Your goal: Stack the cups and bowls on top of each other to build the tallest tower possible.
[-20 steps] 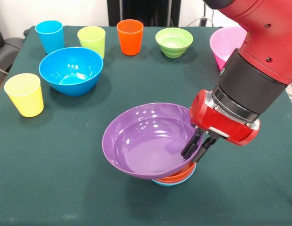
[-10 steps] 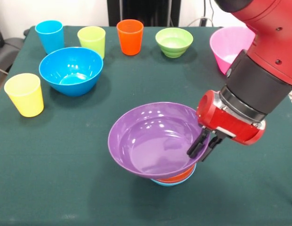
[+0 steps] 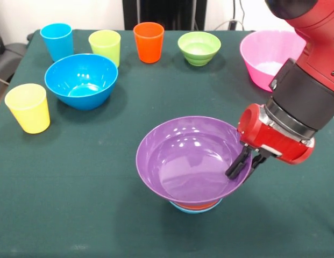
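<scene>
Gripper point(image 3: 243, 168): fingers pinched on the right rim of purple bowl point(image 3: 191, 159), seated atop orange bowl point(image 3: 198, 205) and light-blue bowl point(image 3: 194, 209).

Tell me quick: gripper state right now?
Gripper: shut on the rim of the purple bowl, one finger inside and one outside.

The arm point(image 3: 312, 64) has a glossy red shell with small dark screw holes, then a broad matte black cylindrical section ringed by a thin silver band. A rounded red block follows, ending in a gripper point(image 3: 244, 167) with thin black fingers point(image 3: 237, 164).
</scene>
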